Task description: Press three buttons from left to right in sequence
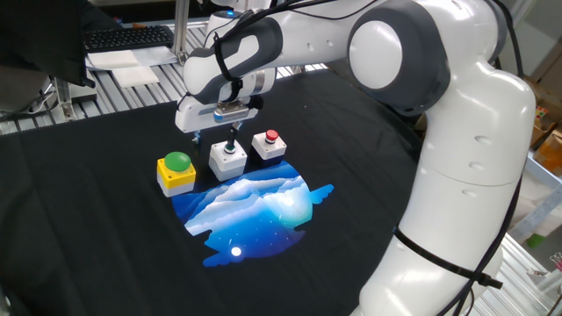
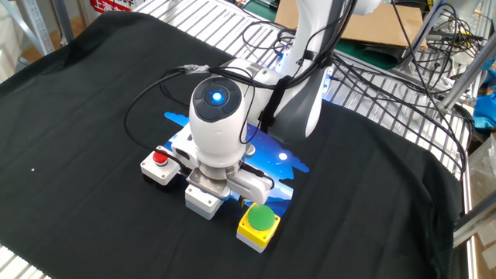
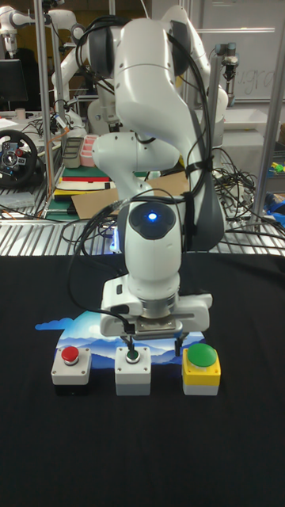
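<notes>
A black cloth [image 1: 79,202] covered the table, with a blue-and-white printed patch [image 1: 255,211] near its middle. Metal slats [image 2: 201,19] showed beyond the cloth's edge. A keyboard [image 1: 127,37] lay at the back. Cardboard [image 2: 387,27] and cables [image 2: 418,46] sat behind, and a steering wheel [image 3: 17,158] stood by a shelf frame [image 3: 39,103].
</notes>
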`<state>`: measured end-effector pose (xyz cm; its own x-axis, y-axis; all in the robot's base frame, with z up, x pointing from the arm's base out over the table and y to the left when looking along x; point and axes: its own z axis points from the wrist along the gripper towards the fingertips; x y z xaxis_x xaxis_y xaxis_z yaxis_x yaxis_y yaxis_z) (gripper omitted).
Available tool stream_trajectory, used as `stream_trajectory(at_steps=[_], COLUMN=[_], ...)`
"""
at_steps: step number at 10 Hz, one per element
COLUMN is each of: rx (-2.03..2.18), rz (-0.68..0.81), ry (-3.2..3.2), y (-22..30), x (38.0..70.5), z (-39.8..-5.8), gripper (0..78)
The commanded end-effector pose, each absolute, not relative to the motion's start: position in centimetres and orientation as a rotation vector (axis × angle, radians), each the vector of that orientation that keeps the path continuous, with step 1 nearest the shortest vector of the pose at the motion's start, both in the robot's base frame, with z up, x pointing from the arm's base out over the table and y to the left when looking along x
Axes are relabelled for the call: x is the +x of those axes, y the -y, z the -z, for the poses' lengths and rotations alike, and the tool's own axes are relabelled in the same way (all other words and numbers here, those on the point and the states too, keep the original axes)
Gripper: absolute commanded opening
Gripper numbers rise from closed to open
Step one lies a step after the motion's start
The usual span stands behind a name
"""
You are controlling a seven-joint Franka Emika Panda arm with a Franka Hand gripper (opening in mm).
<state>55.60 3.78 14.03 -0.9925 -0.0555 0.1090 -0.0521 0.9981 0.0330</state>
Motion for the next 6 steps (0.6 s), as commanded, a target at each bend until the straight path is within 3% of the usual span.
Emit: stream_trajectory(at_steps=[1,6], rx=[0.084,0.086], rz=[0.042,0.043], ry=[3.021,3.021], y=[-3.85,-4.03], x=[55.6,55.54], z=[-13.69,-12.89], gripper=[77.4,77.4])
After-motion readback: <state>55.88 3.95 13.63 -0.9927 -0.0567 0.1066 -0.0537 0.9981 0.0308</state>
